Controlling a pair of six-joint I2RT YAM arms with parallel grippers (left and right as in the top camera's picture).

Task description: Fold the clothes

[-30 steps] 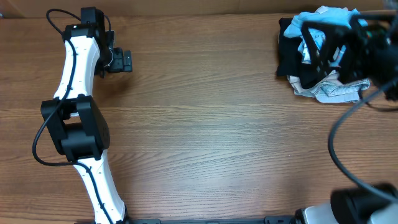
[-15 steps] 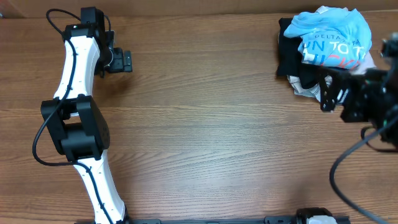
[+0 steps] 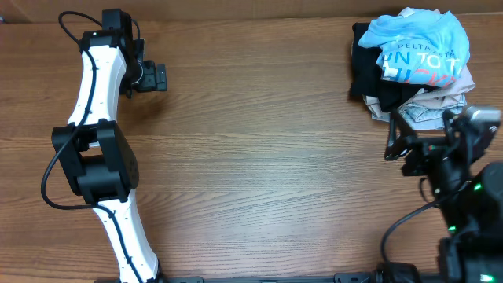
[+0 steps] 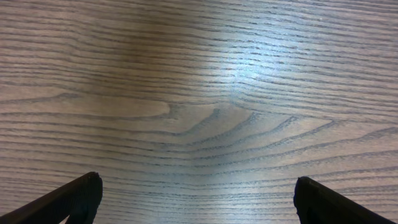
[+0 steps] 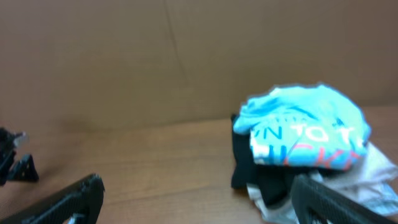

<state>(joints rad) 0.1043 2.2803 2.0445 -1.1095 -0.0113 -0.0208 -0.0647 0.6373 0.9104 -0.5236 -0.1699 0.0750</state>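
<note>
Your right claw (image 3: 399,149) & left claw (image 3: 157,77) gape empty; tee (image 3: 416,43) lies on black garment (image 3: 365,71) at far-right corner of tabletop (image 3: 275,157), so pinch deep & you'll drag both.

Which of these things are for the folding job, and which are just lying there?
For the job:
- light blue T-shirt, crumpled on top of the pile
- left gripper and right gripper, both open and empty

Just lying about:
- black garment, under the T-shirt
- pale garments, at the near edge of the pile
</note>
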